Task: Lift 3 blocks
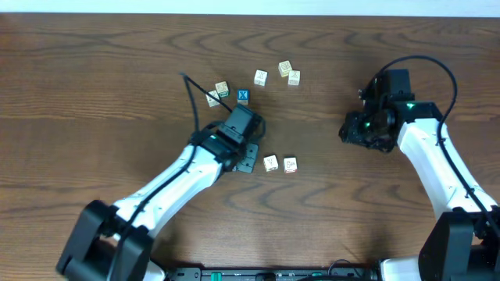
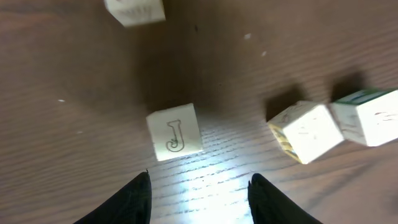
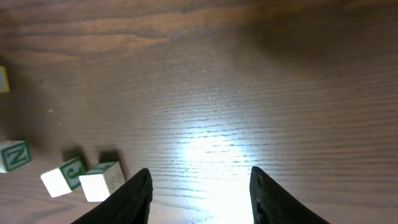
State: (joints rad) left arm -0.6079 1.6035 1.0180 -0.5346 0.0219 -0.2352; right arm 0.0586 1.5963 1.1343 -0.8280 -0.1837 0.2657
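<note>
**Kid:** What is the biggest thing you see?

**Robot:** The brown wooden table (image 1: 94, 62). Everything sits on it. My left arm (image 1: 172, 183) reaches from the near left corner to the middle. My right arm (image 1: 437, 156) is well off on the right side.

**Kid:** What are your end effectors doing?

**Robot:** My left end effector (image 2: 200, 176) is spread. Only bare wood shows between its two black fingers (image 2: 134, 202). My right end effector (image 3: 200, 170) is spread too, and it pinches nothing.

**Kid:** Where are the blocks?

**Robot:** All on the table. None is up in the air. The J block (image 2: 175, 132) lies flat just past my left fingertips, a bit left of the gap, and does not touch them. To its right are a yellow-marked block (image 2: 306, 130) and a green-edged block (image 2: 370, 117). They sit so close that I cannot tell if they touch. One more cream block (image 2: 135, 10) is farther off, cut by the picture edge.

**Kid:** And from above?

**Robot:** Two red-marked blocks (image 1: 270, 163) sit side by side just right of my left end effector. Farther back is a loose bunch of blocks, with the blue X block (image 1: 243, 97) among them. My right wrist sees the N block (image 3: 13, 155) and two more blocks off to the left of my fingers.
</note>
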